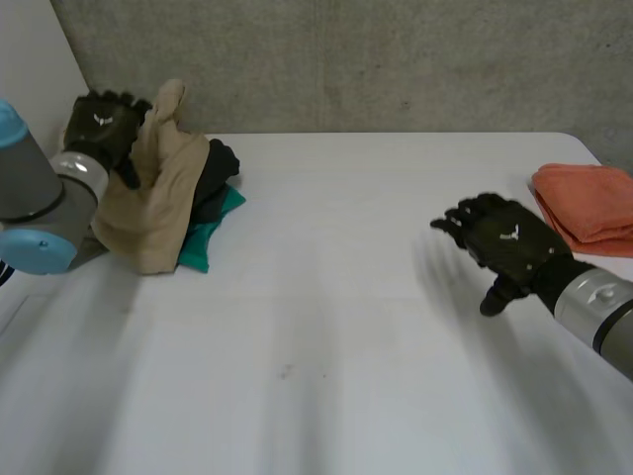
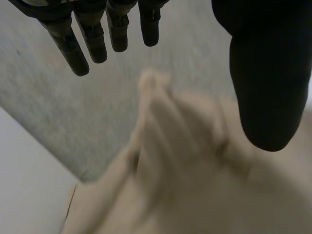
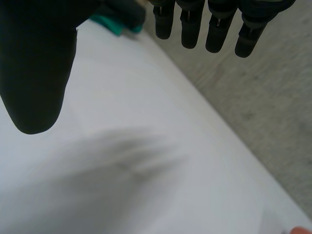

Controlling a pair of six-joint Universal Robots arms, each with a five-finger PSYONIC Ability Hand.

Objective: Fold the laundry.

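Note:
A pile of laundry lies at the table's far left: a tan cloth (image 1: 158, 198) on top, a black cloth (image 1: 215, 170) and a green cloth (image 1: 206, 240) beneath it. One end of the tan cloth stands up beside my left hand (image 1: 104, 124), which is open at the pile's left edge. In the left wrist view its fingers (image 2: 78, 44) are straight and the tan cloth (image 2: 180, 165) lies under the palm, unpinched. My right hand (image 1: 504, 242) hovers open over the bare table at the right; its fingers (image 3: 214, 29) are straight and point toward the green cloth (image 3: 109, 22).
A folded orange cloth (image 1: 588, 203) lies at the table's far right edge, just behind my right hand. A grey concrete wall (image 1: 396, 59) runs along the back of the white table (image 1: 326, 327).

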